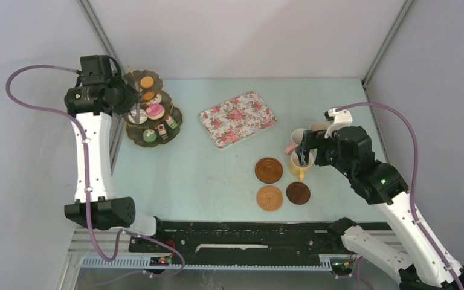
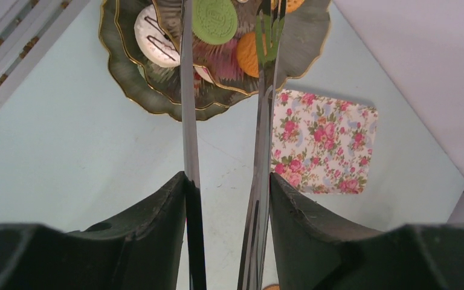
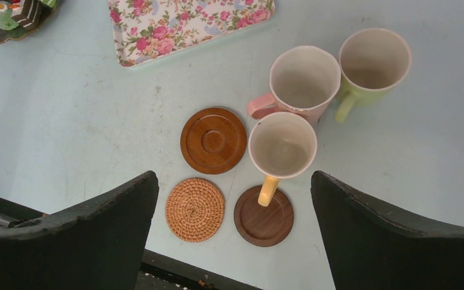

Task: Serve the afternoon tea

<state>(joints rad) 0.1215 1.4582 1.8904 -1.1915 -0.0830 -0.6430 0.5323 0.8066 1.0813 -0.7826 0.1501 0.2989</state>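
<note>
Yellow mug (image 3: 282, 149) sits beside the coasters (image 3: 213, 140), so right gripper (image 3: 234, 181) hangs spread above; left gripper (image 2: 228, 181) clamps tongs (image 2: 188, 139) over the far-left stand (image 2: 124, 84).

The dark scalloped three-tier stand (image 1: 134, 139) stands at the far left of the pale tabletop (image 1: 205, 175), with small colourful toy cakes and macarons (image 1: 154, 110) on its tiers. Over it reach the long metal tongs (image 2: 187, 121), clamped in the left gripper (image 2: 228, 181). To the stand's right, mid-table, lies the flowered rectangular tray (image 1: 238, 118).

Right of the tray and nearer lie three coasters. The round smooth brown wooden coaster (image 3: 213, 140) is farthest. The round woven rattan coaster (image 3: 194, 209) is just near of it, and the round dark wooden coaster (image 3: 263, 215) is right of the woven one.

The yellow ceramic mug (image 3: 282, 148) stands on the table right of the smooth coaster and behind the dark one, its handle overhanging that coaster's far edge. The pink ceramic mug (image 3: 304, 78) sits just behind it. The green ceramic mug (image 3: 373, 57) is just right of the pink one, slightly farther.
</note>
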